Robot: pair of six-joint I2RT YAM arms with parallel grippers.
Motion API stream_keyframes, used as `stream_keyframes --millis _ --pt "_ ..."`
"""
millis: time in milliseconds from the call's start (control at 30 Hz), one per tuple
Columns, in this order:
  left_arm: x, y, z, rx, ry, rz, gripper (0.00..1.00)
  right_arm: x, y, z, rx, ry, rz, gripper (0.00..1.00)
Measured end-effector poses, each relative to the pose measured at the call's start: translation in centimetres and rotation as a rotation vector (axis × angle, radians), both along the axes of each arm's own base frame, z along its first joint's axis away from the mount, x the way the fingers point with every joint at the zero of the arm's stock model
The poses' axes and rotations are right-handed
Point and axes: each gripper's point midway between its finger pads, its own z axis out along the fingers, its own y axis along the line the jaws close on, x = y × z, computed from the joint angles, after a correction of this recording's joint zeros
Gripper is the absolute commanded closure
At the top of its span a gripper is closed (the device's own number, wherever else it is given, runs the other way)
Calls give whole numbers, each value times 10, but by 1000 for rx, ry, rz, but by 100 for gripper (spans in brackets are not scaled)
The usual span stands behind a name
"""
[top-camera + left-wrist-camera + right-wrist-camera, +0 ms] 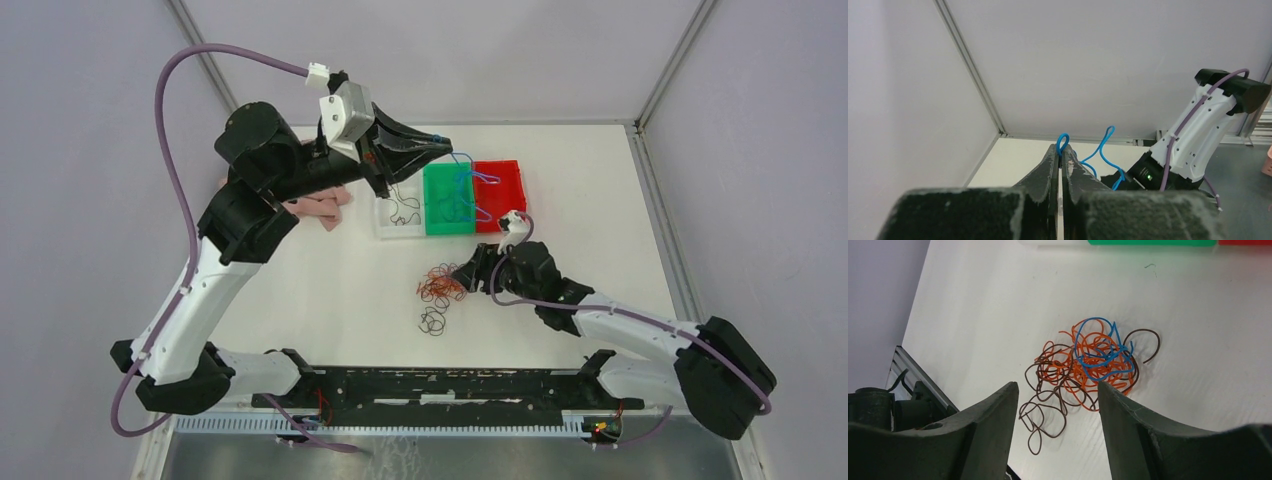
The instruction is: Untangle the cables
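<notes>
- The far middle is blocked by a clear tray [400,236], a green tray [440,215] and a red tray [505,188], all plastic, set in a row.
- The air above them is crossed by a thin blue wire [1110,128] hung from the raised black left gripper [1061,150].
- A bare strip of white tabletop [330,290] is left just before the trays.

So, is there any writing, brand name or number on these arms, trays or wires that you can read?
None: no view shows readable text.
The green tray, red tray and clear tray show no labels, and the arm housings look unmarked.
The nearest thing to a sign is a small green light on a dark arm joint in the left wrist view. It has no lettering.
</notes>
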Motion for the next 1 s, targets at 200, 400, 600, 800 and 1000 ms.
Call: stream_keyframes --millis 200,400,600,800,1000 --pt "16 -8 -28 50 14 33 97 6 -17 48 11 -86 -72 27" --pt "50 -21 -87 157 57 113 97 29 -52 99 -20 -155 -245 25" --pt "105 -36 -161 304 98 259 97 45 -95 101 -132 -131 -441 25" --pt "164 -42 -231 478 115 434 97 44 -123 83 -216 -81 -550 25" --pt "214 -39 -294 636 139 545 97 45 -140 79 -241 -68 -617 25"
